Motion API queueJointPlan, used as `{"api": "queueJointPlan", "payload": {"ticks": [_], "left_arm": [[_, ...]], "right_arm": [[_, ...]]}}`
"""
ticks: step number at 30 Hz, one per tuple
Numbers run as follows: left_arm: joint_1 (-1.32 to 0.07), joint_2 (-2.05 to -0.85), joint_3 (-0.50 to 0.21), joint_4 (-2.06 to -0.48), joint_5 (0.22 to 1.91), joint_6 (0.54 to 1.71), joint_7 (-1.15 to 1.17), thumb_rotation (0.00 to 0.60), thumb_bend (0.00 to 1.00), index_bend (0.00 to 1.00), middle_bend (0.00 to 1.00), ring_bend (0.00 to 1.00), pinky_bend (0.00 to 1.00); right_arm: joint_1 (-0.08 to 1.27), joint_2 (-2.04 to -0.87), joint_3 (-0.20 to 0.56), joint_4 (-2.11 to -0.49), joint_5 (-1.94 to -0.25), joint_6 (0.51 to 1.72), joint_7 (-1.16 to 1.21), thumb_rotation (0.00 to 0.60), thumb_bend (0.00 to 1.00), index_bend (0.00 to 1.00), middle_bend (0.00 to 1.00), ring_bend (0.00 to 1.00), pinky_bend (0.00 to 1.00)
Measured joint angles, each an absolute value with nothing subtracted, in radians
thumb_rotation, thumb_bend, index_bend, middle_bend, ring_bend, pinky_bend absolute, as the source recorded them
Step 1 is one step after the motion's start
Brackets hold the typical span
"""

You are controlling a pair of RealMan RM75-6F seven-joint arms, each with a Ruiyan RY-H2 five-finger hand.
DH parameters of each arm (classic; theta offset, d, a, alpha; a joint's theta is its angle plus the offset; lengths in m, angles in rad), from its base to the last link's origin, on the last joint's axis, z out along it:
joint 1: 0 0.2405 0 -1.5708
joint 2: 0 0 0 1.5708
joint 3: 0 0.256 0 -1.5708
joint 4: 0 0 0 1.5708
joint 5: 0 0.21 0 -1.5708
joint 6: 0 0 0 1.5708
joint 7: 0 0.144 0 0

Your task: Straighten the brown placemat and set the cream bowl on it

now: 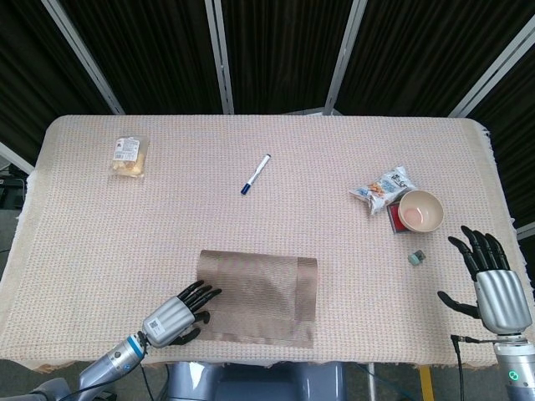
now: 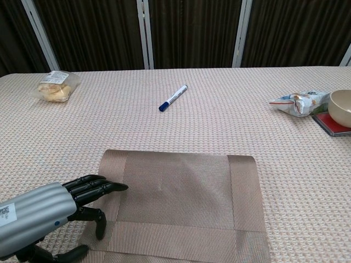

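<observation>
While the brown placemat (image 1: 257, 297) lay at the tabletop's (image 1: 167, 217) near edge, the left hand (image 1: 178, 312) rested its fingers on the mat's left border, holding nothing. Well off to the right, the cream bowl (image 1: 420, 210) sat on a red square (image 1: 394, 221) beside a snack packet (image 1: 383, 188). Near them the right hand (image 1: 489, 271) hovered, fingers spread and empty.

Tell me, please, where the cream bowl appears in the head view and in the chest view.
Head view: the round cream bowl is at the right of the table, on a flat red thing.
Chest view: the cream bowl is cut by the right edge, on the same red thing.
Shared landmark: the crumpled white snack bag, just left of the bowl.
</observation>
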State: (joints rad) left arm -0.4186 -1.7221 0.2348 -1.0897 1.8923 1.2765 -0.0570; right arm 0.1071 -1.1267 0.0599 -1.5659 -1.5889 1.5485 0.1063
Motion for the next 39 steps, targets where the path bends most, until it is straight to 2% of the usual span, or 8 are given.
{"api": "queueJointPlan", "payload": {"ticks": [8, 39], "left_arm": [[-0.419, -1.724, 0.236, -1.084, 1.882, 1.277, -0.066, 0.600, 0.40, 0.45, 0.00, 0.00, 0.00], [-0.430, -1.727, 0.224, -1.096, 1.846, 1.278, -0.104, 0.600, 0.40, 0.59, 0.00, 0.00, 0.00]], "right_arm": [[0.107, -1.126, 0.061, -1.567, -1.590, 1.548, 0.111, 0.600, 0.00, 0.15, 0.00, 0.00, 0.00], [0.106, -1.122, 0.066, -1.567, -1.588, 1.546, 0.126, 0.600, 0.00, 0.16, 0.00, 0.00, 0.00]]}}
